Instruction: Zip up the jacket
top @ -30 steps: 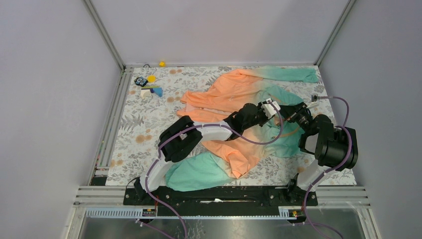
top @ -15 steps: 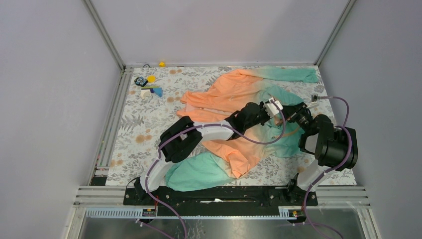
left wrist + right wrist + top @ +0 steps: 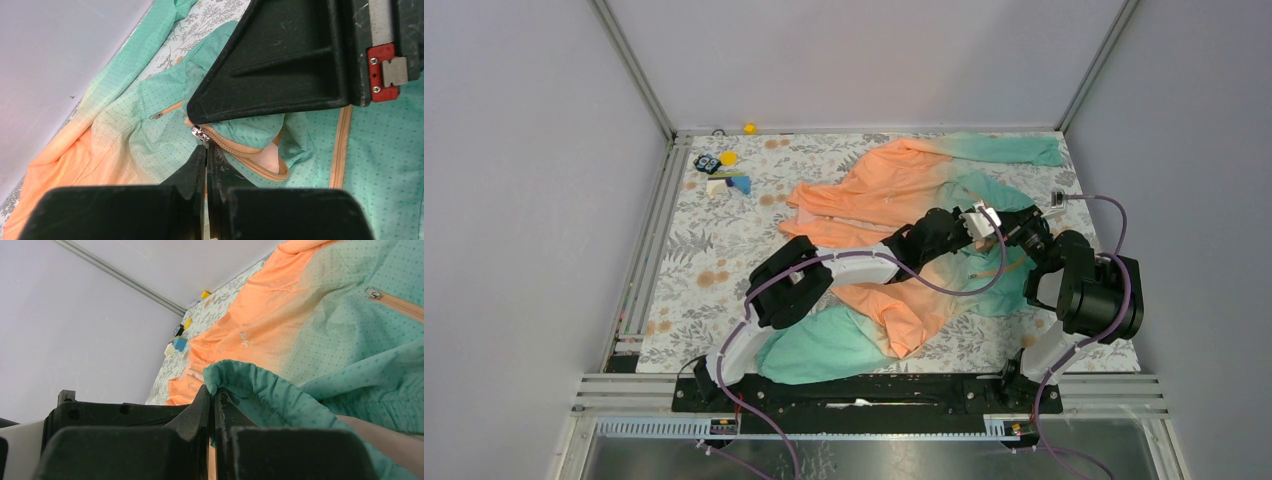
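The jacket (image 3: 894, 190) lies spread on the table, orange at the far side and mint-teal near the arms. My left gripper (image 3: 996, 222) reaches across it to the right. In the left wrist view, the left gripper (image 3: 206, 150) is shut on the silver zipper pull (image 3: 200, 133) of the orange zipper (image 3: 250, 152). My right gripper (image 3: 1016, 230) sits just beside it. In the right wrist view, the right gripper (image 3: 214, 394) is shut on a bunched teal hem edge (image 3: 250, 382). The right gripper's black body (image 3: 280, 65) fills the top of the left wrist view.
Small toys (image 3: 722, 172) lie at the back left of the floral table (image 3: 694, 260), with a yellow piece (image 3: 749, 128) at the back rail. The right arm's wrist camera shows near the right edge. Grey walls enclose the table.
My left gripper has closed on the zipper pull. The right arm has barely moved.
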Robot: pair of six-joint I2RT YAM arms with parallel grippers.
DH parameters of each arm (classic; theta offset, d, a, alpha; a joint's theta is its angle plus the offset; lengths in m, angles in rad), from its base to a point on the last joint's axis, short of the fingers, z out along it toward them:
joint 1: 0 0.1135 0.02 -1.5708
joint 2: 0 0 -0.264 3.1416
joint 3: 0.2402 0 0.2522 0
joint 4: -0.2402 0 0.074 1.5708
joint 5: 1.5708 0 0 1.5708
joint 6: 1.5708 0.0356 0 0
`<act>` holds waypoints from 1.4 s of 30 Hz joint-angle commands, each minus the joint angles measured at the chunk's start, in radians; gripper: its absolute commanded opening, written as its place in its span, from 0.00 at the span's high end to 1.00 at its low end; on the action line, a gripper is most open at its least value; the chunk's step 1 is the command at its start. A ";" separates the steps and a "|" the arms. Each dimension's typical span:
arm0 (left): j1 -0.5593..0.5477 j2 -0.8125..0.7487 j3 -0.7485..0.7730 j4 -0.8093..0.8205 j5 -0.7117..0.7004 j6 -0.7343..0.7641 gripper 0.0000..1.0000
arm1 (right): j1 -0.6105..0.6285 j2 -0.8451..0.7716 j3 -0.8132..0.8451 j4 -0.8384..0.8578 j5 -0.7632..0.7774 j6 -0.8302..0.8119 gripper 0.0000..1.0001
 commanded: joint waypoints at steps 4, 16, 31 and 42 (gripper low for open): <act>-0.029 0.006 0.069 -0.003 -0.008 0.037 1.00 | 0.011 -0.040 0.000 0.135 0.020 0.013 1.00; -0.087 -0.036 0.065 -0.149 0.094 0.046 1.00 | 0.038 -0.226 -0.075 -0.002 0.287 -0.019 1.00; -0.074 -0.066 -0.070 -0.060 0.081 -0.013 1.00 | 0.038 -0.533 0.065 -0.496 0.564 -0.065 1.00; -0.040 -0.215 -0.290 0.006 -0.111 -0.092 1.00 | 0.020 -0.600 0.346 -1.092 1.065 -0.116 1.00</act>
